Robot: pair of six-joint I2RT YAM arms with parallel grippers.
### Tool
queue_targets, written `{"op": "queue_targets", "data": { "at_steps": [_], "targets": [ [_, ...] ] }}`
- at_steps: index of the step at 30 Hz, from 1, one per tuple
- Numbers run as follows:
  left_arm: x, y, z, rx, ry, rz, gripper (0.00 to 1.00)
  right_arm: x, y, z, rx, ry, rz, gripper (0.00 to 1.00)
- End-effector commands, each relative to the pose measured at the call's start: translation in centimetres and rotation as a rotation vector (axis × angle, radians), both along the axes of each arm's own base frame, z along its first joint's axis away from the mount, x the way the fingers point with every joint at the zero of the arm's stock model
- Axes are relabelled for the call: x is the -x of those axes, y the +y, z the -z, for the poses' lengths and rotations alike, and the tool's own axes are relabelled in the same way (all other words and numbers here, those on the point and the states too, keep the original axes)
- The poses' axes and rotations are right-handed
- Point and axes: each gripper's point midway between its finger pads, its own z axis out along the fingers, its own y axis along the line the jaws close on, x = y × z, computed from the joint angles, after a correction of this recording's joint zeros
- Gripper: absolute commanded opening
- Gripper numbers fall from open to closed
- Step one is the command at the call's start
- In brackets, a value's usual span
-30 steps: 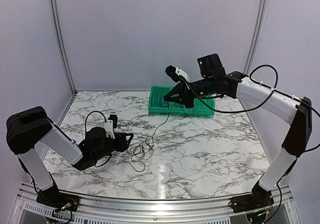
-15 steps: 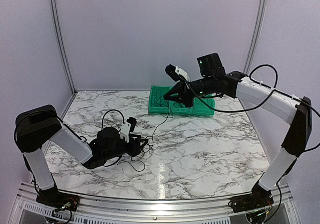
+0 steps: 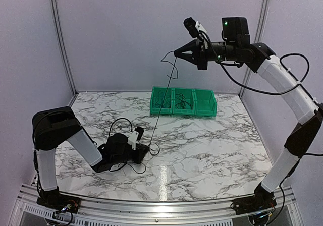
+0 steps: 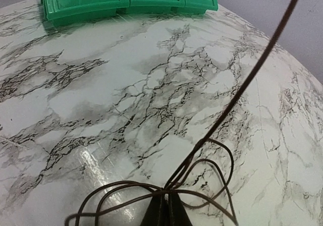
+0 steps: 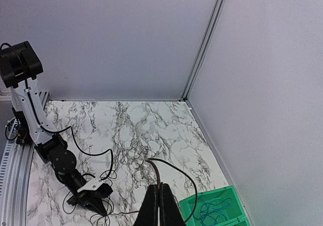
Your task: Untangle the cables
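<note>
The cables are a small tangle of thin dark wires on the marble table, left of centre. My left gripper lies low on the table and is shut on the tangle's loops; in the left wrist view the gripper pinches the loops. One strand runs taut from the tangle up to my right gripper, which is shut on it high above the table. In the right wrist view the gripper holds this strand, whose free end curls down.
A row of green bins stands at the back centre and holds more thin wires; it also shows in the left wrist view and in the right wrist view. Grey walls enclose the table. The left arm lies low.
My right gripper has risen from in front of the bins to high above them, pulling one strand taut. My left gripper has moved right and down onto the tangle.
</note>
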Motion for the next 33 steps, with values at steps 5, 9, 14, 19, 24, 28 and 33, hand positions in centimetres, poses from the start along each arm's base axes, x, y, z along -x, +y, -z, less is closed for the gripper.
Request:
{"op": "queue_targets", "data": {
  "at_steps": [5,9,14,19,24,28,33],
  "targets": [
    [0.8,1.1,2.8,-0.064,0.069,-0.001,0.01,-0.3,-3.1,-8.3,-0.069,-0.180,0.136,0.00],
    [0.9,1.8,2.8,-0.072,0.070,-0.016,0.12,-0.8,-5.1,-11.6,-0.110,-0.258,0.221,0.00],
    [0.7,2.6,2.2,-0.084,0.042,-0.036,0.17,-0.9,-6.4,-13.9,-0.144,-0.311,0.282,0.00],
    [1.0,3.1,2.2,-0.088,0.046,-0.040,0.15,-1.2,-6.8,-14.8,-0.160,-0.339,0.319,0.00],
    [1.1,3.9,1.6,-0.093,0.031,-0.057,0.16,-1.8,-9.8,-18.4,-0.195,-0.458,0.458,0.00],
    [0.8,5.0,0.9,-0.085,0.026,-0.087,0.14,-2.2,-13.0,-20.5,-0.210,-0.531,0.562,0.00],
    [0.3,6.9,0.0,-0.067,0.035,-0.137,0.11,-2.7,-17.0,-22.4,-0.203,-0.611,0.718,0.00]
  ]
}}
